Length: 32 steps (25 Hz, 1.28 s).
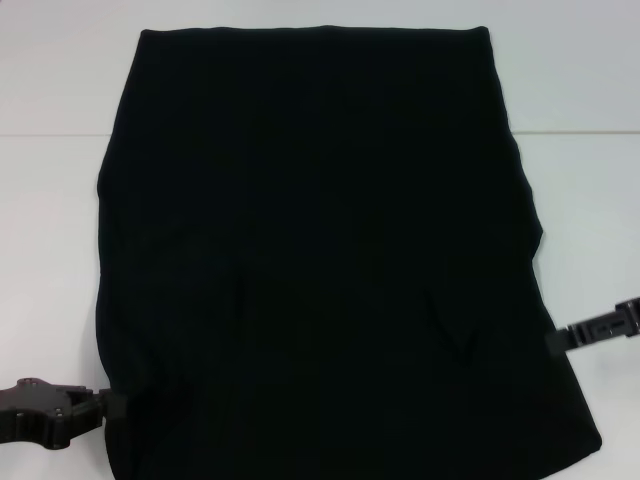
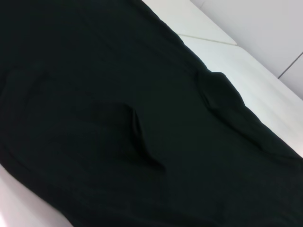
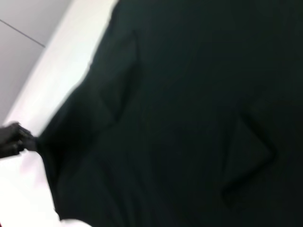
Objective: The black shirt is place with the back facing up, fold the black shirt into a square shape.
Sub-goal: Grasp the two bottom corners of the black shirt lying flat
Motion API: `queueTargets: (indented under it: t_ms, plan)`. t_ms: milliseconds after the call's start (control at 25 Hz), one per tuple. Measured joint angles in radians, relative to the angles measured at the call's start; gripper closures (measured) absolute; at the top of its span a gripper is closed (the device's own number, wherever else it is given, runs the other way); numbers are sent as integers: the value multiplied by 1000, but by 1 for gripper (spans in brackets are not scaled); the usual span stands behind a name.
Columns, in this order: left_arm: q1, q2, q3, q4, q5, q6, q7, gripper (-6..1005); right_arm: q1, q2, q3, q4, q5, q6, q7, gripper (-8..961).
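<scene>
Black shirt [image 1: 320, 250] lies flat on the white tabletop [image 1: 50, 200], plain side up, no lettering visible, sides already folded in so it reads as a tall rectangle reaching from the far edge to the near edge. A few soft creases sit in the near half; right edge bulges slightly at mid-height. Left gripper [image 1: 112, 403] is at the near-left corner of the shirt, fingers closed on the fabric edge. Right gripper [image 1: 555, 341] is at the shirt's right edge, nearer half, tip at the cloth; whether its fingers are apart or together cannot be told. In the right wrist view the left gripper [image 3: 19, 139] shows at the fabric edge. Left wrist view shows only shirt [image 2: 118, 118] and tabletop [image 2: 246, 61].
</scene>
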Motion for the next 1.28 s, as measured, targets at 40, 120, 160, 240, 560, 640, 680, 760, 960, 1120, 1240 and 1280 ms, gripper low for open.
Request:
queueTargets:
  t_ms: [40, 120, 160, 240, 560, 640, 680, 760, 960, 1120, 1240, 1280]
  plan:
    - [0, 0, 0, 0, 0, 0, 1, 953, 5, 1, 0, -1, -22, -1, 5, 225]
    - [0, 0, 0, 0, 0, -2, 6, 953, 14, 3, 0, -1, -62, -6, 12, 225]
    - [0, 0, 0, 0, 0, -2, 7, 954, 16, 4, -2, -1, -75, -7, 14, 225]
    - [-2, -1, 0, 0, 0, -3, 9, 954, 19, 5, -5, 0, -88, -13, 17, 225]
    - [-6, -2, -1, -15, -1, -9, 10, 953, 17, 8, -9, 7, -154, -44, 27, 225]
    - [-7, -1, -1, -17, -1, -15, 10, 953, 15, 8, -9, 5, -167, -47, 35, 225]
    - [-8, -1, -1, -18, -1, -17, 10, 953, 14, 8, -8, 4, -174, -47, 38, 225]
    - [-8, -1, -1, -23, -1, -19, 10, 953, 11, 8, -8, 4, -189, -48, 42, 226]
    - [-9, -1, -2, -30, -1, -26, 12, 953, 10, 10, -9, 8, -233, -46, 50, 227]
    - [-10, -2, 2, -31, -1, -29, 12, 953, 13, 17, -9, 9, -255, -42, 55, 229]
    - [-10, -2, 2, -32, -1, -29, 12, 953, 16, 25, -10, 9, -280, -33, 59, 231]
    - [-10, -2, 1, -32, -1, -29, 12, 953, 16, 25, -10, 9, -280, -33, 59, 232]
